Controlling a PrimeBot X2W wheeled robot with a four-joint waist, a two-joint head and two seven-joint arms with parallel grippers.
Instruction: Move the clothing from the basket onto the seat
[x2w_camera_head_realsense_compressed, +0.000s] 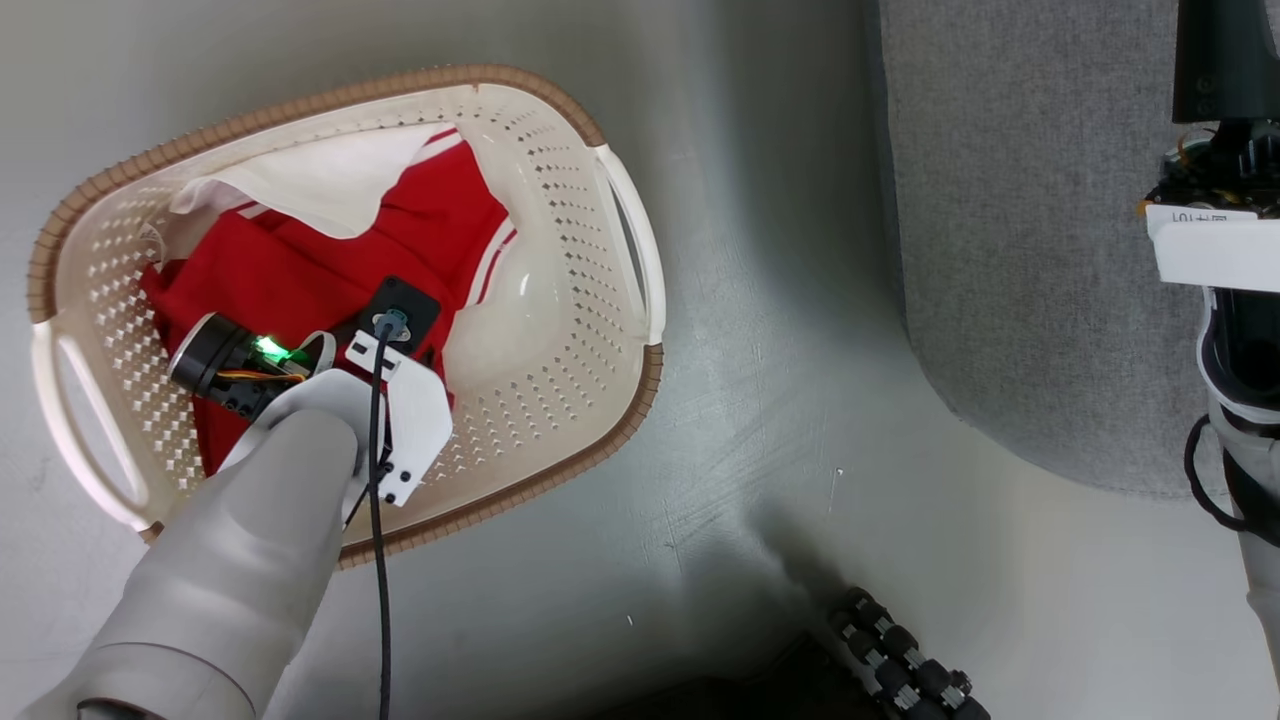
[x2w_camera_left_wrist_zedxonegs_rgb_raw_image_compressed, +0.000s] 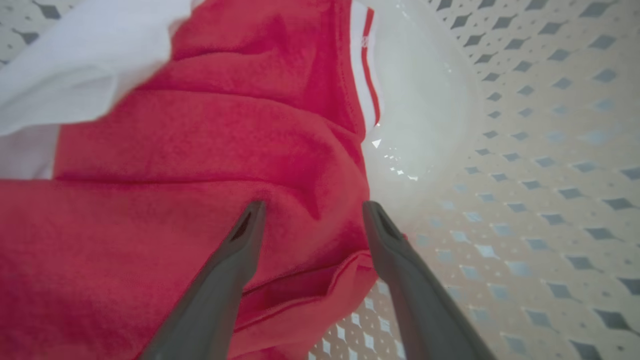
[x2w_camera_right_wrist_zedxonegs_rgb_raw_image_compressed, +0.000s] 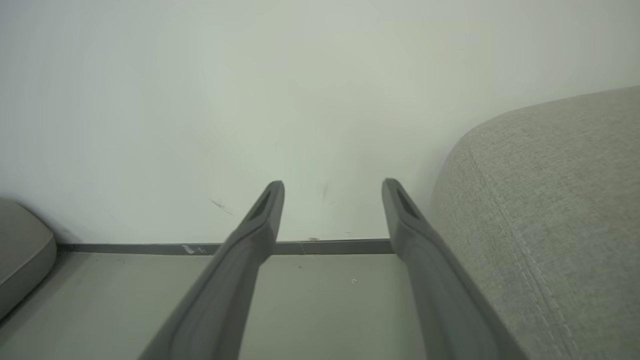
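in the head view the left forearm (x2w_camera_head_realsense_compressed: 250, 520) covers the near part of the clothing (x2w_camera_head_realsense_compressed: 300, 270); the seat (x2w_camera_head_realsense_compressed: 1030, 230) runs off the top edge; the basket (x2w_camera_left_wrist_zedxonegs_rgb_raw_image_compressed: 550, 150) wall looks blurred in the left wrist view.

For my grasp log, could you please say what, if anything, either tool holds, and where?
Nothing: left tool open at the clothing; right tool open, empty.

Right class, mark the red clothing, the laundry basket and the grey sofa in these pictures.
red clothing (x2w_camera_head_realsense_compressed: 290, 285): head view, on the middle of the red fabric.
laundry basket (x2w_camera_head_realsense_compressed: 570, 400): head view, on its perforated side wall.
grey sofa (x2w_camera_head_realsense_compressed: 1030, 250): head view, on its woven upholstery.
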